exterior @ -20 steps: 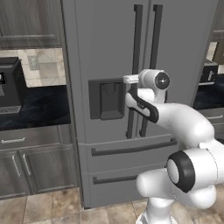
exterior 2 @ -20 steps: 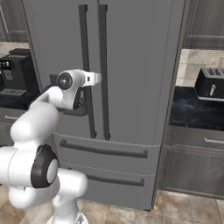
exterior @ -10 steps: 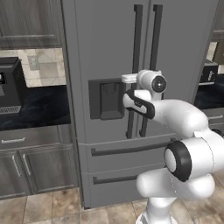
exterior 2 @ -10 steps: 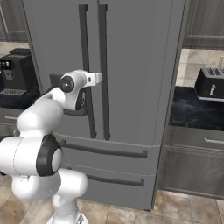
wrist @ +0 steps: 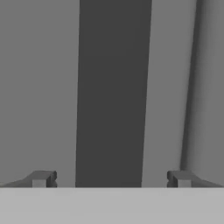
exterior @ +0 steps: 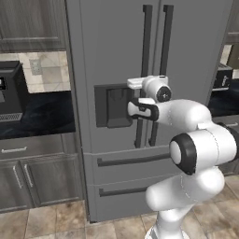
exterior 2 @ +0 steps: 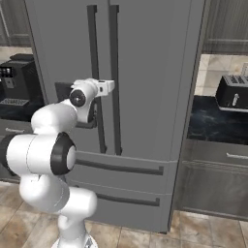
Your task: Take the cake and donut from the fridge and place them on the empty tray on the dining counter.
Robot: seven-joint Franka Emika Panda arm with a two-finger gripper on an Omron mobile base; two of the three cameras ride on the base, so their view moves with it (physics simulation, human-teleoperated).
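The grey steel French-door fridge [exterior: 186, 70] stands shut, both doors flush, with two long dark bar handles near the middle seam and two drawers below. The white arm reaches forward so that its pincer [wrist: 111, 178] faces the left door's handle [wrist: 111, 96]. In the hand view the two dark fingertips [wrist: 41, 178] stand wide apart, one to each side of that vertical bar, gripping nothing. The dark dispenser recess [exterior: 112, 106] sits just left of the hand. A black toaster [exterior 2: 233, 93] rests on the black tabletop [exterior 2: 218, 123] right of the fridge.
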